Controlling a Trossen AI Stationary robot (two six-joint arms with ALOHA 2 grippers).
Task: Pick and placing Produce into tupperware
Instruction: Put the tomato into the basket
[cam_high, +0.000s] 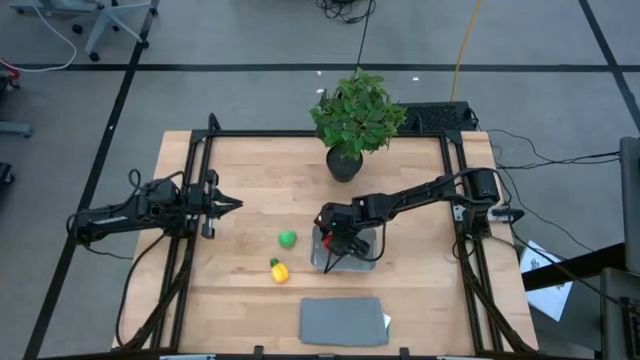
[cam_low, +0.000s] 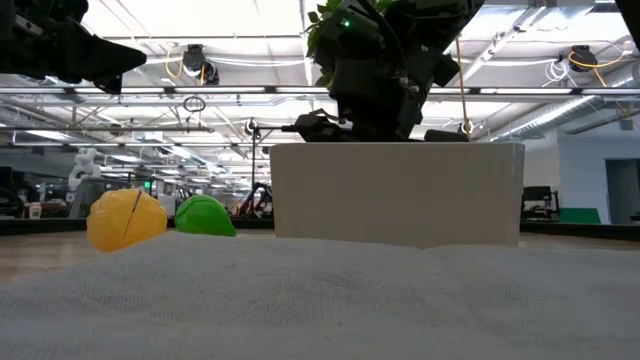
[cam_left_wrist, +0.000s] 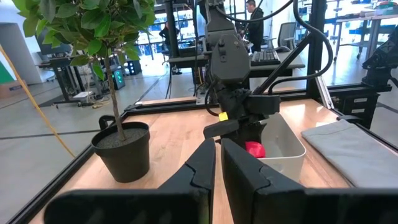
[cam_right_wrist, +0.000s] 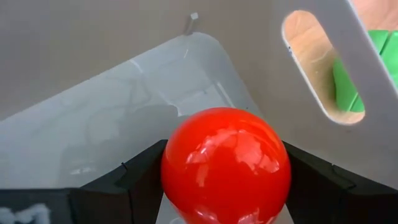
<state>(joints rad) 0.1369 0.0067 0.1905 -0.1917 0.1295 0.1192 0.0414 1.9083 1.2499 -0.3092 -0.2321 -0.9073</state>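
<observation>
The round red piece (cam_right_wrist: 226, 163) sits between the fingers of my right gripper (cam_high: 333, 242), over the inside of the translucent tupperware (cam_high: 362, 252) at mid-table. The tupperware also shows in the left wrist view (cam_left_wrist: 287, 148). The round green piece (cam_high: 287, 238) lies on the wooden table left of the tupperware. The yellow piece with the green tip (cam_high: 279, 270) lies nearer the front edge. My left gripper (cam_high: 232, 205) hovers shut and empty at the table's left side, pointing toward the right. My right gripper pinches the red piece by its two opposite sides (cam_right_wrist: 171, 168) between its two fingers. The fingers come from above, pointing down into the tupperware (cam_left_wrist: 254, 149). The piece is inside the tupperware's walls; whether it touches the floor I cannot tell.
A leafy potted plant (cam_high: 355, 120) stands at the table's far side behind the tupperware. A flat opaque grey rectangle (cam_high: 343, 320) lies near the front edge. Bare wood lies between my left gripper and the green piece.
</observation>
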